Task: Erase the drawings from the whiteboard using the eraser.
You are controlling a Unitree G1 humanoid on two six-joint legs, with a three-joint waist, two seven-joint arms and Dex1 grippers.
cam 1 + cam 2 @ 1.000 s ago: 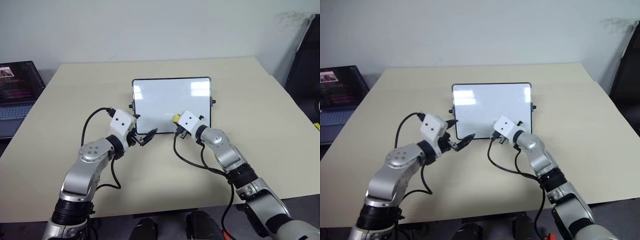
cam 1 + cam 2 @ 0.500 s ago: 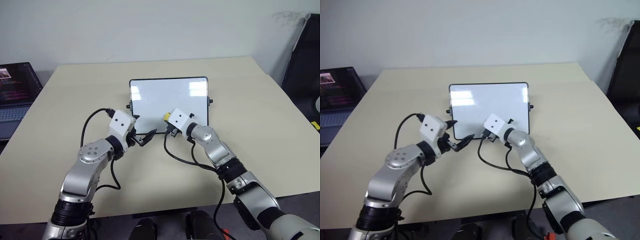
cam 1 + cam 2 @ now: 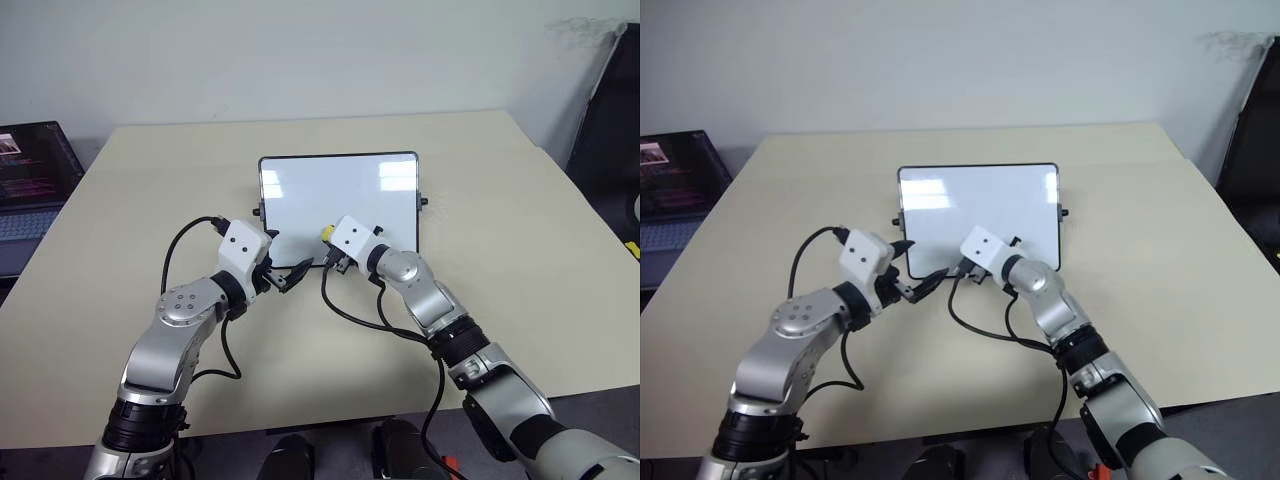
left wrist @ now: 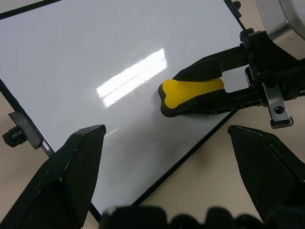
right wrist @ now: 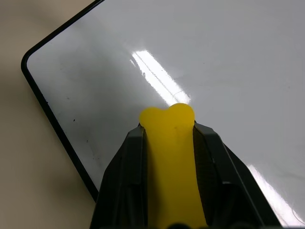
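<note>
The whiteboard stands on the table's middle, black-framed, with small knobs on its short sides. My right gripper is shut on the yellow eraser, whose dark underside rests on the board near its bottom edge, left of centre. The eraser points toward the board's left side. My left gripper stands open at the board's lower left corner, fingers spread and holding nothing. The drawings are out of view: the surface I see is plain white with glare streaks.
An open laptop sits off the table's left side. A dark object stands at the far right. The beige table has free room around the board.
My right gripper has slid the eraser leftward along the board's lower part, closer to the left gripper. The left arm has stayed put.
</note>
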